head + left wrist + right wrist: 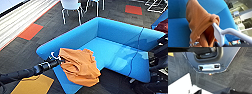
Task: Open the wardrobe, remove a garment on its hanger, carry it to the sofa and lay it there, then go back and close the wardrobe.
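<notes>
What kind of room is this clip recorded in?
Probably an office lounge or breakout area: a large blue sofa, dark carpet tiles with orange accent squares, and white chairs behind. An orange garment is held over the sofa by the left gripper.

floor (15, 53): dark grey carpet tiles, ribbed texture. inset orange tile (30, 31) near the pale wall side; a second orange tile (133, 9) at the far end; a yellow-ochre tile (32, 85) in the near corner. wall base (22, 15): broad white band with horizontal stripes, running diagonally, edged by a thin red line. seating: white chair (71, 7) with thin metal legs, standing on the carpet at the far side. light: bright, even, daylight-like.
</notes>
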Available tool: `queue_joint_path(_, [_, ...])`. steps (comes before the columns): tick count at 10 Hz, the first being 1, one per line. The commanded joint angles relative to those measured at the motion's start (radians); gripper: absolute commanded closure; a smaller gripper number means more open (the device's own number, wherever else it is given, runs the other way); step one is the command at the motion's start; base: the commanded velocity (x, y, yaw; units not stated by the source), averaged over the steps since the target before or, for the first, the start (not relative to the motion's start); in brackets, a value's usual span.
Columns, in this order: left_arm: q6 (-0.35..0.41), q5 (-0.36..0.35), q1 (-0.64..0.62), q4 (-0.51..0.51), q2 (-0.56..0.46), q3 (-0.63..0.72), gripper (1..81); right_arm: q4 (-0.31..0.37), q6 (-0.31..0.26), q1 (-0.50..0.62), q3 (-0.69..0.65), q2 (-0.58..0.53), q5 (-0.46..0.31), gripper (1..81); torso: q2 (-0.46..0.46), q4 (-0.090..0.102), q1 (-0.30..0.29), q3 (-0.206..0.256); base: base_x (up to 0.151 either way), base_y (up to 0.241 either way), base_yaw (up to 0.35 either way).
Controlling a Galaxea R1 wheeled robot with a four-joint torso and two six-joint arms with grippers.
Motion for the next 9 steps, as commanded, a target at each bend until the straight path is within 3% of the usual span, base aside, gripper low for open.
queue_joint_path(1, [0.006,-0.034,-0.076,0.052,-0.055,-0.009,81.1,0.000,0.002,-0.036,0.006,0.014,-0.071,1.0,0.000,0.000,0.000,0.000,0.000,0.000,0.000])
queue_joint_path(6, [0.029,-0.037,0.072,0.122,-0.049,-0.049,81.1,0.000,0.002,-0.035,0.006,0.014,-0.071,1.0,0.000,0.000,0.000,-0.001,0.000,0.000,0.000])
queue_joint_path(7, [0.036,-0.037,0.087,0.128,-0.042,-0.048,1.0,0.000,0.002,-0.035,0.006,0.014,-0.071,1.0,0.000,0.000,0.000,-0.001,0.000,0.000,0.000])
queue_joint_path(9, [0.039,-0.028,0.121,0.160,-0.016,-0.049,1.0,0.000,0.002,-0.036,0.006,0.014,-0.071,1.0,0.000,0.000,0.000,-0.001,0.000,0.000,0.000])
